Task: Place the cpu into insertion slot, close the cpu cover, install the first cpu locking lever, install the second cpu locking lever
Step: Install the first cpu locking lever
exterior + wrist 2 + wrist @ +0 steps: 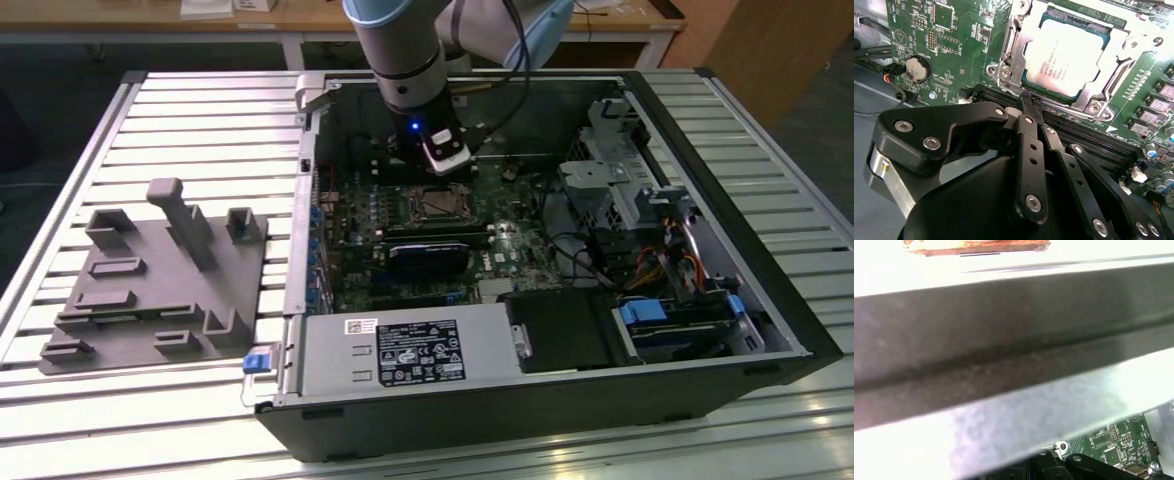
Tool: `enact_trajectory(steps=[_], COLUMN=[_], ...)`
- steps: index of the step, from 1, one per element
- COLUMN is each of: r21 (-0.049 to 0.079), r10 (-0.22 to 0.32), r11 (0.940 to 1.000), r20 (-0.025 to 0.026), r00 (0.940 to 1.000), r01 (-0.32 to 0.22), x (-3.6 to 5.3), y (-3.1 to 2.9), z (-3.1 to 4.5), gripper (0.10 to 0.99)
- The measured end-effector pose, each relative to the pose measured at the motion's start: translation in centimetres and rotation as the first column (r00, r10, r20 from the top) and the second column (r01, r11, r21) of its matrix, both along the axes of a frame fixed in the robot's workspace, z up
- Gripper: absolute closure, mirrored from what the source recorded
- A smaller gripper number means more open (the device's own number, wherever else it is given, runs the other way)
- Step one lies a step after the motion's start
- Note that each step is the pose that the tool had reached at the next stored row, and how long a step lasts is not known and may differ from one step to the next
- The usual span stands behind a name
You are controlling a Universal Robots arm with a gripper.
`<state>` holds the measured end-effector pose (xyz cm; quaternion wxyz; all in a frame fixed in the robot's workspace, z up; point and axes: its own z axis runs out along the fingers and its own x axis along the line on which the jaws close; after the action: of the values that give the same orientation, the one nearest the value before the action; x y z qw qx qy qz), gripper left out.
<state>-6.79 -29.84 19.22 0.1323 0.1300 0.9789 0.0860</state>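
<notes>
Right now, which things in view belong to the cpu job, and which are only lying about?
Job:
cpu, seated in the board
cpu cover, down around it
gripper, jaws shut, beside the cover

Lying about:
grey fixture block
power supply
coin battery

A silvery slatted metal worktop [200, 100] spans the exterior view. An open black computer case [534, 420] lies on it from centre to right; a grey moulded fixture plate [134, 300] lies at centre left.
</notes>
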Motion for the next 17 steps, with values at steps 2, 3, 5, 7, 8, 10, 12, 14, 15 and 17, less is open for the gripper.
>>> enact_trajectory(steps=[2, 3, 5, 7, 8, 10, 12, 14, 15, 17], r21=[0.001, 0.001, 0.001, 0.003, 0.003, 0.005, 0.006, 0.007, 0.007, 0.008], r10=[0.0, 0.0, 0.0, 0.0, 0.0, 0.0, 0.0, 0.0, 0.0, 0.0], r11=[1.0, 1.0, 1.0, 1.0, 1.0, 1.0, 1.0, 1.0, 1.0, 1.0], r20=[0.0002, 0.0002, 0.0, 0.0, 0.0001, -0.0001, 0.0, 0.0, -0.0001, -0.0002], r00=[1.0, 1.0, 1.0, 1.0, 1.0, 1.0, 1.0, 1.0, 1.0, 1.0], r01=[0.0, 0.0, 0.0, 0.0, 0.0, 0.0, 0.0, 0.0, 0.0, 0.0], x=[0.0, 0.0, 0.0, 0.02, 0.03, 0.05, 0.09, 0.16, 0.2, 0.29], y=[-0.01, -0.02, -0.07, -0.11, -0.12, -0.17, -0.21, -0.24, -0.26, -0.3], z=[0.05, 0.05, 0.05, 0.01, -0.02, -0.07, -0.13, -0.17, -0.19, -0.22], gripper=[0.98, 0.98, 0.98, 0.98, 0.98, 0.98, 0.98, 0.98, 0.98, 0.98])
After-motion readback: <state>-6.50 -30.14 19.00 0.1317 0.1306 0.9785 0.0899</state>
